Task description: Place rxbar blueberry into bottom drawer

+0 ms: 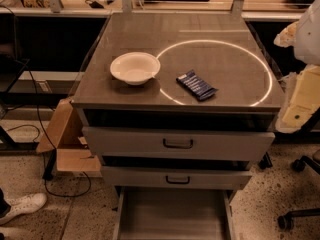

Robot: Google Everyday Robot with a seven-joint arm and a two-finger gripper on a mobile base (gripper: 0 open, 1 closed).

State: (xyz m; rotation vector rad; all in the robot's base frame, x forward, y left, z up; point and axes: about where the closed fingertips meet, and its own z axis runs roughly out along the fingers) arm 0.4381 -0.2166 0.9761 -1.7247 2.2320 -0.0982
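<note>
The rxbar blueberry [196, 85], a flat dark blue bar with white lettering, lies on the grey cabinet top [215, 39], right of centre and near the front edge. The bottom drawer [172, 215] is pulled out at the foot of the cabinet, and its shallow grey tray shows nothing inside. A white and pale yellow shape [302, 84] at the right edge looks like part of my arm, level with the cabinet top. I cannot make out my gripper in this view.
A white bowl [134, 67] stands on the top, left of the bar. The two upper drawers [178, 143] with dark handles are shut. A cardboard box [67, 134] sits on the floor at left, a chair base [300, 194] at right, and a shoe [22, 205] at lower left.
</note>
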